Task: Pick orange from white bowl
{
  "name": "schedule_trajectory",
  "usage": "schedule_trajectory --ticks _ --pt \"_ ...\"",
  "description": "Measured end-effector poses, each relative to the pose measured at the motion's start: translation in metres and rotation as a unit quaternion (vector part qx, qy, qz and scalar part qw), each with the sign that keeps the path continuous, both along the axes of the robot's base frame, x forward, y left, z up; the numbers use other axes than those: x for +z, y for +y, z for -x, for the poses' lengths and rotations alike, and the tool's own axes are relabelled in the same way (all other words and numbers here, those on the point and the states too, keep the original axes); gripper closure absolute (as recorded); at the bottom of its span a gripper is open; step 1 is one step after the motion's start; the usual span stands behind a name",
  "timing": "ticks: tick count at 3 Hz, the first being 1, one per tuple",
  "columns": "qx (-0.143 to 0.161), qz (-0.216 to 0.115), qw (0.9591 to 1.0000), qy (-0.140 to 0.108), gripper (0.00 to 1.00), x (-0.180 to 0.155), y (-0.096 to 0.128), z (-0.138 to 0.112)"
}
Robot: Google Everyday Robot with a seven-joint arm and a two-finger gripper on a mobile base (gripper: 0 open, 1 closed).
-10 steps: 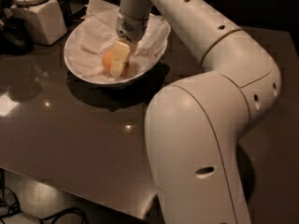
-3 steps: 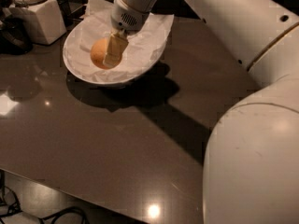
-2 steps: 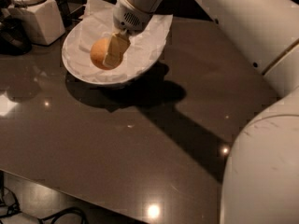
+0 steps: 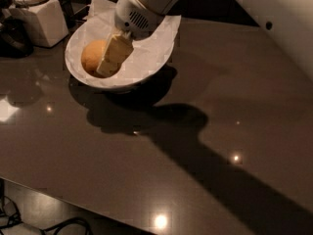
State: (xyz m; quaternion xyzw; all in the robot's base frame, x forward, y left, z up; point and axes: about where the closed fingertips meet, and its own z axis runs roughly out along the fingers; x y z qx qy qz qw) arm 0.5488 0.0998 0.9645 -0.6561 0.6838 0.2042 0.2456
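Note:
The orange [image 4: 92,57] is held in my gripper over the left part of the white bowl [image 4: 128,83], above the crumpled white paper lining it. The bowl stands at the back left of the dark glossy table. My gripper [image 4: 110,60] reaches down over the bowl from above. Its cream-coloured tip is against the right side of the orange and covers part of it. The white wrist above it hangs over the bowl's middle. The orange is raised off the bottom of the bowl.
A white square lidded jar [image 4: 40,14] stands just left of the bowl, with a dark object [image 4: 14,35] in front of it. My white arm body [image 4: 283,18] fills the upper right. The table's front edge [image 4: 73,199] runs along the bottom left.
The gripper has risen with the orange. More of the orange shows on its left than 3.3 s ago. The arm body has swung out to the right of the view.

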Motion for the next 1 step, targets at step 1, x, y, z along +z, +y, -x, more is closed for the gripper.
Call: schedule_trajectory --ticks 1 --pt "0.0 0.0 1.0 0.0 1.0 0.0003 0.0002 0.0006"
